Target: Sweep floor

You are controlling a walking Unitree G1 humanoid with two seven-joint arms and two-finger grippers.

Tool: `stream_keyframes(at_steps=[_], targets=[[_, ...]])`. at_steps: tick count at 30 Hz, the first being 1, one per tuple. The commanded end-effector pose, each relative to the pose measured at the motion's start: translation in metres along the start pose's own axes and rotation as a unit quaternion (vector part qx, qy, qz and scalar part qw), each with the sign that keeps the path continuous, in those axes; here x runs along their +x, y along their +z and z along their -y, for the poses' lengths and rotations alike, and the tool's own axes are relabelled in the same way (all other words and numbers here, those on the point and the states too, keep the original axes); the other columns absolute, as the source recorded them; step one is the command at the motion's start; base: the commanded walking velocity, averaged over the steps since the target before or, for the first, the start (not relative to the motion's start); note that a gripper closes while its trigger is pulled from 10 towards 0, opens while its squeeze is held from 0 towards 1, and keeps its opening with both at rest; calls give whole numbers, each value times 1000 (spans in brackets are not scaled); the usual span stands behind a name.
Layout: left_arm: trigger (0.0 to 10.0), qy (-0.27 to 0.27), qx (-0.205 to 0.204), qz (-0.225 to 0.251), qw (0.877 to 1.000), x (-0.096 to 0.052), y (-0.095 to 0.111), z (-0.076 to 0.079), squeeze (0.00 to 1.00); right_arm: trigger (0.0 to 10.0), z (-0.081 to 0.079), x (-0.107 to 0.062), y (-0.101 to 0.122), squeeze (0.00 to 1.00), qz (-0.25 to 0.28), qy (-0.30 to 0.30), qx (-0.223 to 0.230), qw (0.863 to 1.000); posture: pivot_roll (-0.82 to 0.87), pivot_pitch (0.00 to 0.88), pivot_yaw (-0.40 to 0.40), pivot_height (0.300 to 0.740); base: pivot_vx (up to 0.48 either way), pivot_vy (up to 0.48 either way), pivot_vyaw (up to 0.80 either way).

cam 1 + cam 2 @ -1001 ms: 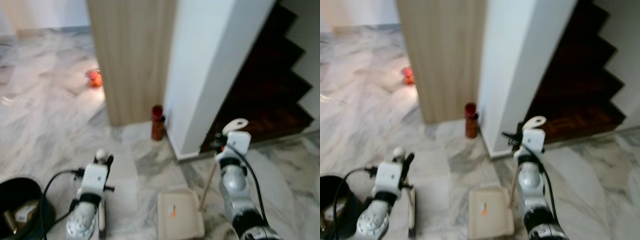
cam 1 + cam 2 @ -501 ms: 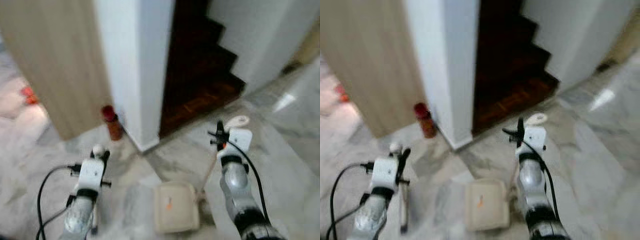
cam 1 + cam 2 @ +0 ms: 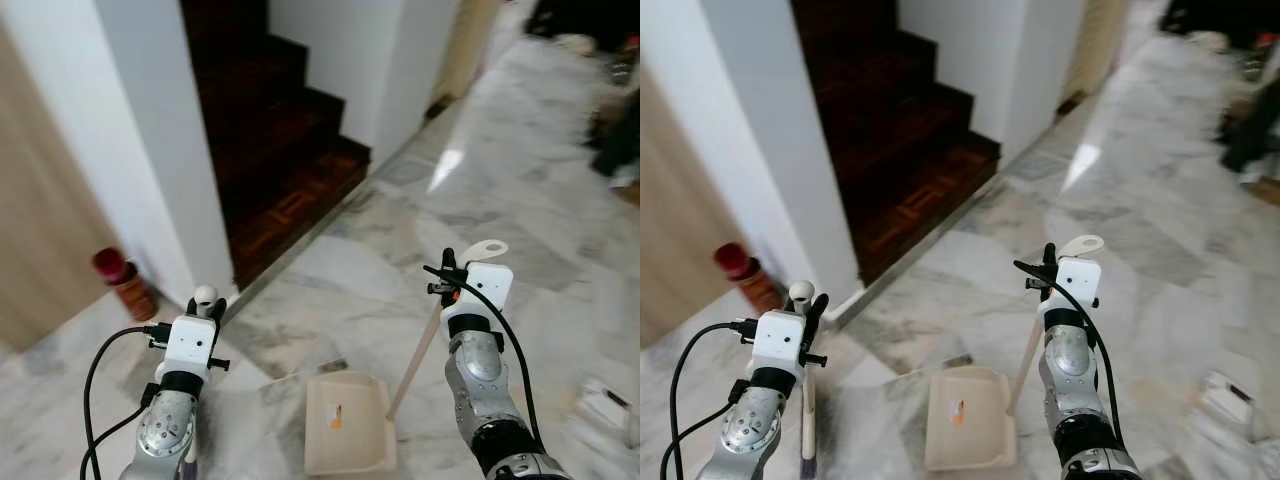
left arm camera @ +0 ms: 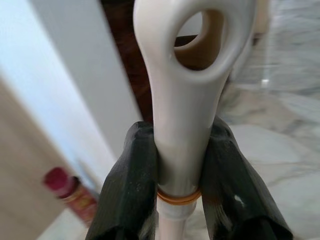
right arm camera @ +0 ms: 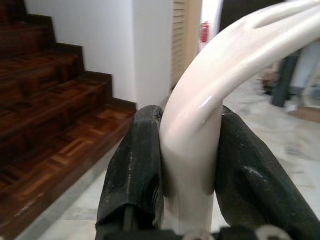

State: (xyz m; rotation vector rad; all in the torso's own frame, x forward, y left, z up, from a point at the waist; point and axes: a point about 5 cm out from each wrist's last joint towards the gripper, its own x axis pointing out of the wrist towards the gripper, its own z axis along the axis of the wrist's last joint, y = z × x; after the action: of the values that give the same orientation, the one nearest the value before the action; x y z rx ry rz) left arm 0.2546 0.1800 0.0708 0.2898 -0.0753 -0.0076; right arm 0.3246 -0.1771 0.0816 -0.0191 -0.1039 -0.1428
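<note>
My left gripper (image 4: 180,175) is shut on the white broom handle (image 4: 187,75), just under its hanging loop. The broom stick (image 3: 807,410) runs down to the marble floor at my lower left. My right gripper (image 5: 192,165) is shut on the curved cream top of the dustpan handle (image 5: 235,60). That handle's pole (image 3: 415,360) slants down to the cream dustpan (image 3: 345,435), which rests on the floor between my two arms. Both grippers, the left gripper (image 3: 205,300) and the right gripper (image 3: 447,275), are held up in front of me at about the same height.
A dark wooden staircase (image 3: 270,130) rises straight ahead beside a white wall (image 3: 150,130). A red bottle (image 3: 125,282) stands at the wall's foot on the left. Blurred dark things (image 3: 615,140) sit far right, and a small white item (image 3: 605,405) lies on the floor.
The whole view has swung to the right: the wood panel is now at the left edge, the black bin has left the picture and the stairs are now central. Both grippers keep their hold.
</note>
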Motion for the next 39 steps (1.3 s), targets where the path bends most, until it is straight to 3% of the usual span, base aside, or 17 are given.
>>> stream_keyframes(at_steps=[1,27,39], targets=[[10000,-1,9,14,1000,1,3,-1,0,10000,0,5,10,0,22,0,3,1000,134,21,-9,740,0,0,-788],[10000,-14,-3,23,1000,2,4,5,0,10000,-4,4,9,0,24,6,1,1000,139,0,-9,740,0,0,-783],[10000,-15,1,23,1000,1,3,5,0,10000,-5,4,9,0,23,8,6,1000,145,0,-18,740,0,-70,-169]])
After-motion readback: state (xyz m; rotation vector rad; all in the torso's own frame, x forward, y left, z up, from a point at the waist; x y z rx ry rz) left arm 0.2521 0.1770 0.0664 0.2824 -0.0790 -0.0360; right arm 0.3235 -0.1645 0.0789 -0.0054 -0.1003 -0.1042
